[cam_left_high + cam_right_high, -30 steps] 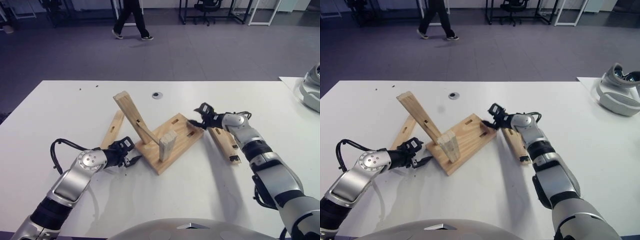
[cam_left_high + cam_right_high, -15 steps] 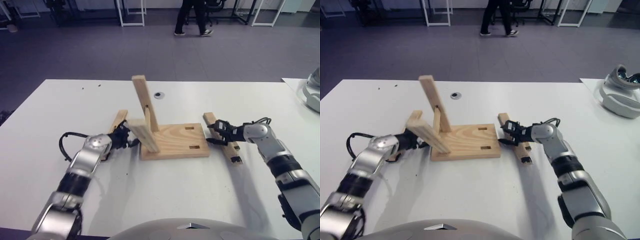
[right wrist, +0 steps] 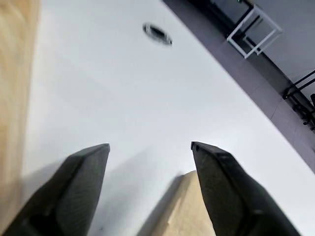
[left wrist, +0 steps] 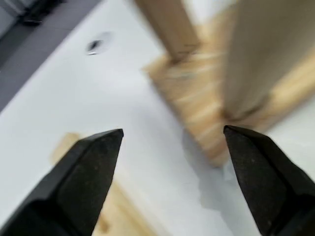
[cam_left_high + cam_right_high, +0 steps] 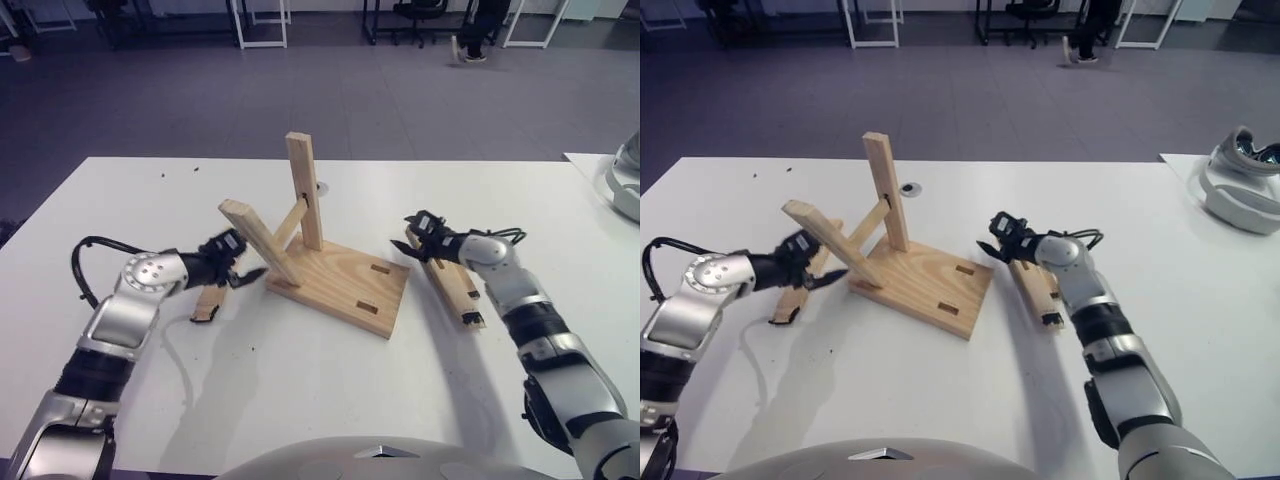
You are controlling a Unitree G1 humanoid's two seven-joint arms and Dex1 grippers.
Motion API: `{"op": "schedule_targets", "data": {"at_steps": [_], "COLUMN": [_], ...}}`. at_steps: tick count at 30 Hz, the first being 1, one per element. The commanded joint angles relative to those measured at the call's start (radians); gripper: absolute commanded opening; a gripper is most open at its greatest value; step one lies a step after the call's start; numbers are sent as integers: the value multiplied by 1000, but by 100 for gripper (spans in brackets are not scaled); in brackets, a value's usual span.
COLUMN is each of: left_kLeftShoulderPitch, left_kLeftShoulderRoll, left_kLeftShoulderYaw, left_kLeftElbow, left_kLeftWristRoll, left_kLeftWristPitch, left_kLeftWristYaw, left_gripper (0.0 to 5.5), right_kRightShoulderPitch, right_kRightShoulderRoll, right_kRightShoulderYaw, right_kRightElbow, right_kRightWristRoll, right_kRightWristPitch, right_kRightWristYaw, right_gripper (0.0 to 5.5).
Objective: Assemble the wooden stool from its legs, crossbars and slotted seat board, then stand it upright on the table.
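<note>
Board [image 5: 345, 285] has swung round on the tabletop [image 5: 300, 400] since a moment ago — its two fitted legs now rise at its left end, so the stool stays half built. Left fingers [image 4: 83, 182], spread wide and holding nothing, sit just beside the tilted leg [image 5: 258, 240]. Farther off, right fingers [image 3: 221, 191] gape too — between the board's corner and a loose leg [image 5: 455, 285].

arms [image 5: 128, 312]: silver shells, black joints | cables [image 5: 78, 262]: black | end effectors [image 5: 245, 272] [image 5: 412, 243]: black, pointed
</note>
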Motion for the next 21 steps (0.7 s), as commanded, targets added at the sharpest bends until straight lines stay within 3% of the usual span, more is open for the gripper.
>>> {"op": "schedule_targets", "data": {"at_steps": [1, 5, 10, 12, 16, 21], "left_kLeftShoulderPitch": [-45, -193, -246, -209, -88, -34], "left_kLeftShoulderRoll": [-55, -269, -353, -336, -275, -299], "left_kLeftShoulderYaw": [-130, -122, -36, -15, 49, 82], "left_kLeftElbow": [67, 391, 553, 530, 380, 207], "left_kLeftWristRoll": [112, 135, 102, 101, 87, 50], "left_kLeftWristPitch": [43, -53, -182, -205, -182, -119], "left_kLeftWristYaw": [36, 216, 327, 328, 319, 321], "left_gripper": [376, 376, 376, 376, 376, 376], "right_kRightShoulderPitch": [-67, 20, 255, 304, 326, 371], "right_kRightShoulderRoll": [4, 5, 13, 15, 5, -85], "right_kRightShoulderYaw": [67, 39, -7, -85, -361, -434], "right_kRightElbow": [166, 64, -298, -419, -577, -474], "right_kRightWristRoll": [-53, 32, 110, 130, 320, 321], "right_kRightWristPitch": [-151, -170, -26, 56, 279, 429], "right_kRightWristYaw": [112, 235, 192, 87, -59, -93], "right_gripper": [311, 311, 311, 311, 311, 311]}}
